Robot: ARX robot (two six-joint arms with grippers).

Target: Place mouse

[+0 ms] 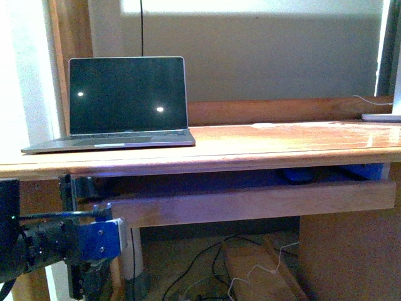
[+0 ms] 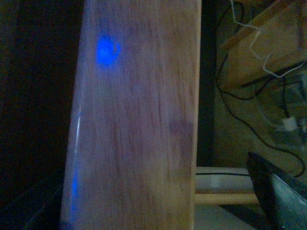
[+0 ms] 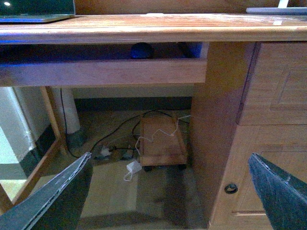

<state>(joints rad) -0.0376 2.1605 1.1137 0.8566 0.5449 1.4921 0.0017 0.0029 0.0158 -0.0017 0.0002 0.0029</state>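
The mouse [image 3: 141,50] is a small dark rounded shape lying in the pull-out tray [image 3: 100,72] under the desktop. In the front view the mouse [image 1: 294,176] shows as a dark lump behind the tray's front board [image 1: 250,200]. My right gripper [image 3: 170,158] is open and empty, hanging low in front of the desk, well below and short of the mouse. My left arm [image 1: 75,244] sits low at the left beside the desk leg. The left gripper [image 2: 153,191] is open, close up against a wooden board [image 2: 139,120], with both fingers showing, the left one faint in the dark.
An open laptop [image 1: 125,100] with a dark screen stands on the desk [image 1: 250,147] at the left. Another device [image 1: 382,116] with a white cable lies at the right edge. A cabinet door [image 3: 268,143] is at the right. Cables and a wheeled wooden stand [image 3: 160,141] lie on the floor.
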